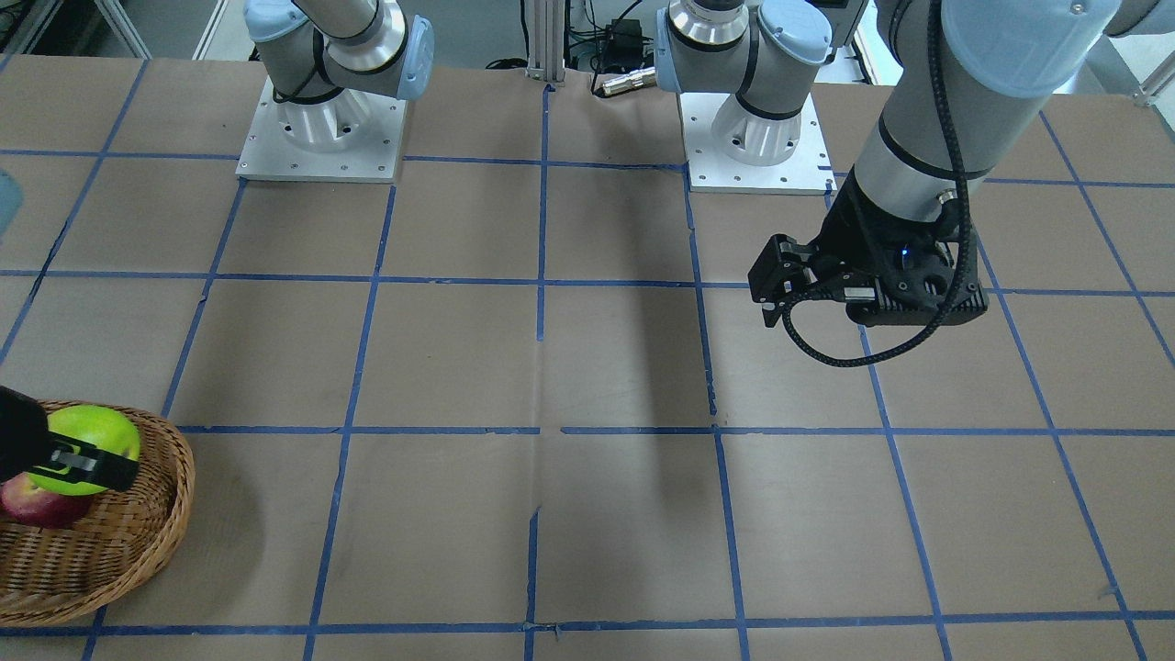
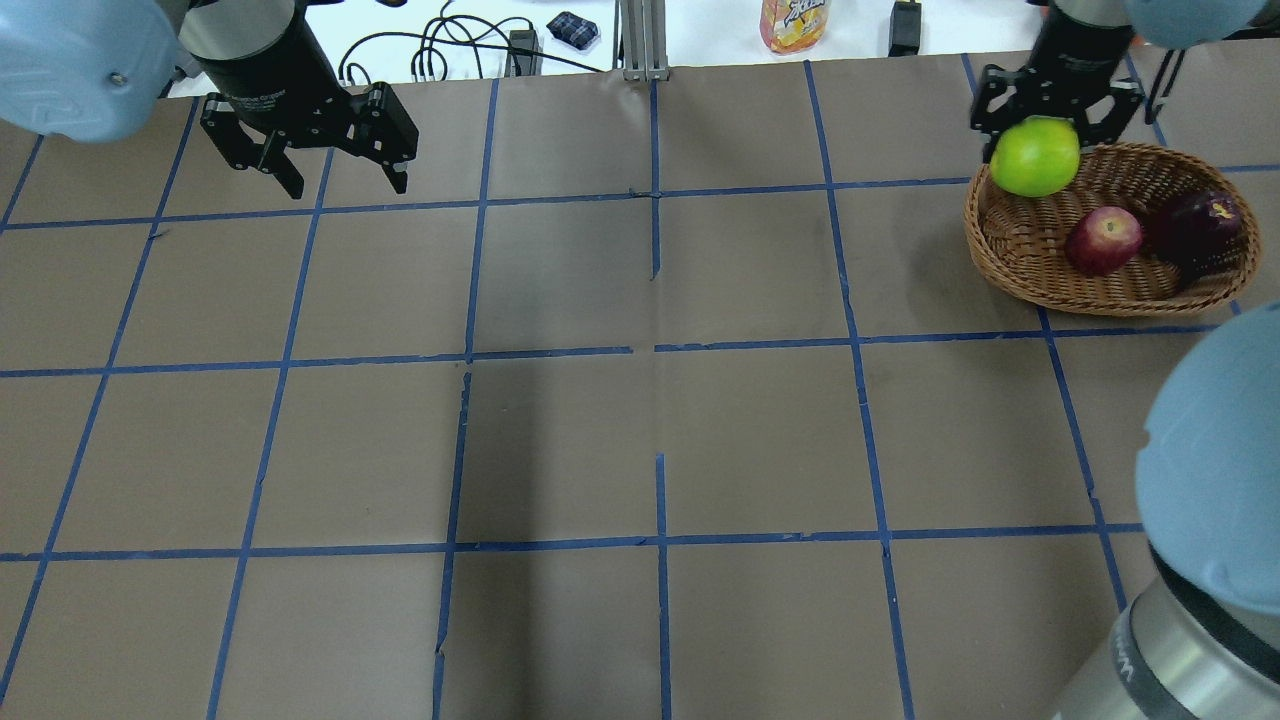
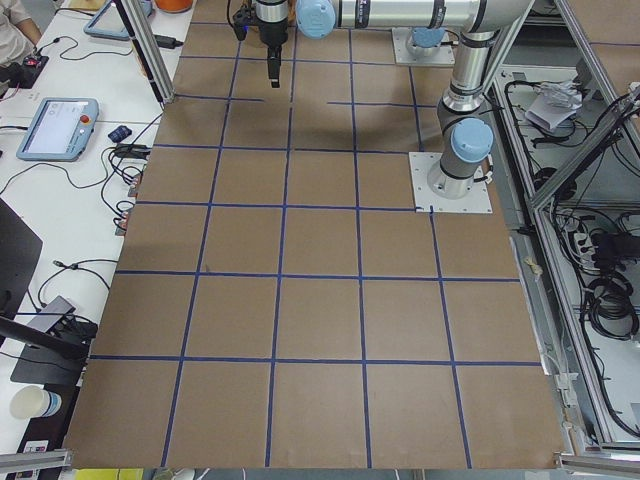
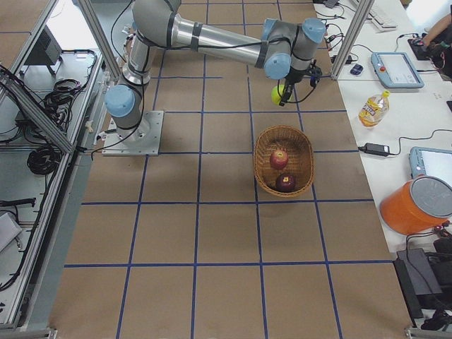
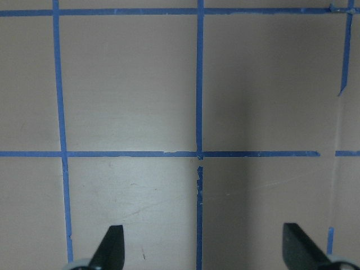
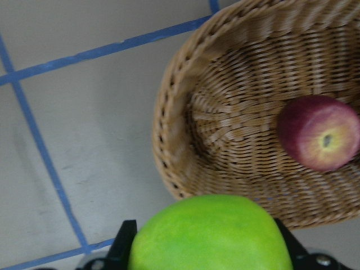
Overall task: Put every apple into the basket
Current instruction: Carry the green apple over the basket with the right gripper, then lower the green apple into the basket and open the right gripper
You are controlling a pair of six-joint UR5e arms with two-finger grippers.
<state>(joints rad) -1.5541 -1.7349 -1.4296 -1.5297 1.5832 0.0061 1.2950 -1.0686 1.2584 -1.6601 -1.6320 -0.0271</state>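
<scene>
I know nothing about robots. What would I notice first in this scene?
The bright green apple stands out most, clamped in the right gripper and held in the air by one end of the wicker basket, near the table's edge. A red apple and a dark maroon apple already lie inside the basket. On the other side, the left gripper hangs open and empty over the brown table with its blue tape grid.

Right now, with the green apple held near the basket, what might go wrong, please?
The right gripper holds the green apple near the end rim of the basket, not clearly over its middle; released here, it may strike the rim and roll onto the table. The basket looks shallow and the red apple lies close by; a drop from height could bounce out.
</scene>
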